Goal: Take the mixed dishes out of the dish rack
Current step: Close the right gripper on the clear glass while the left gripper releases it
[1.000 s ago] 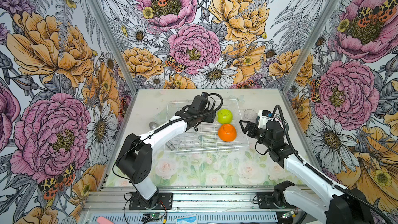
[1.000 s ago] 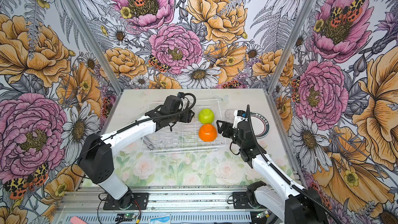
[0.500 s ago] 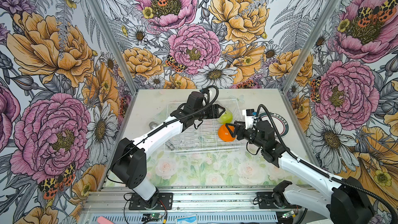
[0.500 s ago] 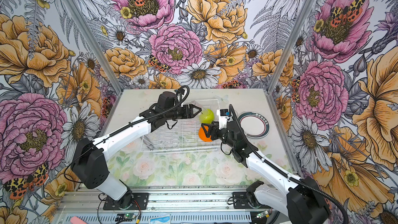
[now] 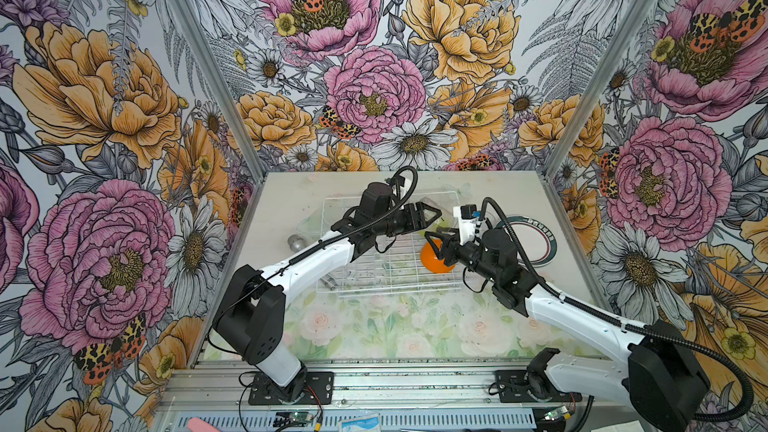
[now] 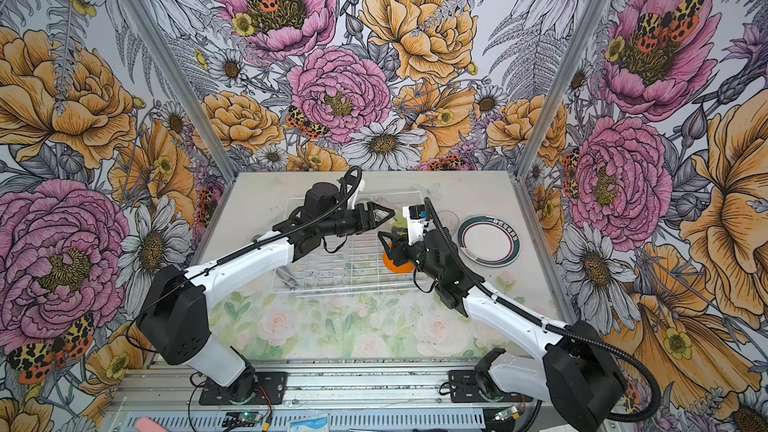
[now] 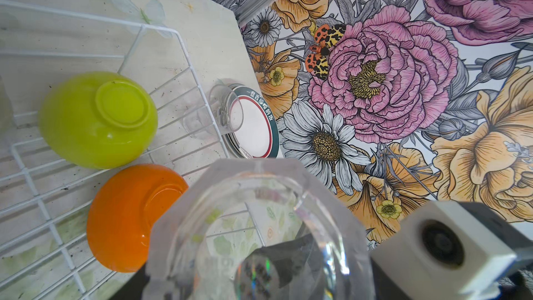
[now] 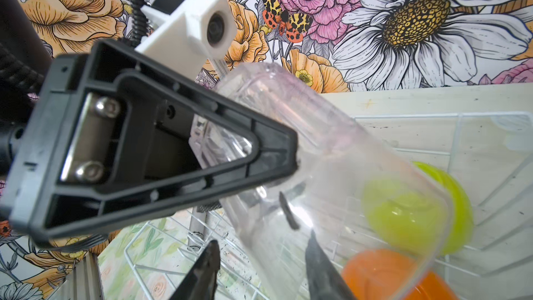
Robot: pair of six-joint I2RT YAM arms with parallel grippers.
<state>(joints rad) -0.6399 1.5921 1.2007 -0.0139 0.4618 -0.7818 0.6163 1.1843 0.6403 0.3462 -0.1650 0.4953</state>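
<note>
Tumbler (image 7: pixel 253 226) clamped in left end effector (image 5: pixel 434 214), right end effector (image 8: pixel 263 236) spread at its mouth, near orange bowl (image 7: pixel 124 217) in dish rack (image 7: pixel 184 50).

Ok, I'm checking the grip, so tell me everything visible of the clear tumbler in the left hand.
The clear tumbler is see-through plastic with a thick faceted base, empty, tilted in the air over the dish rack. The left hand grips its base end between black fingers. The right hand is at its open rim, fingers apart; whether it touches cannot be told.
</note>
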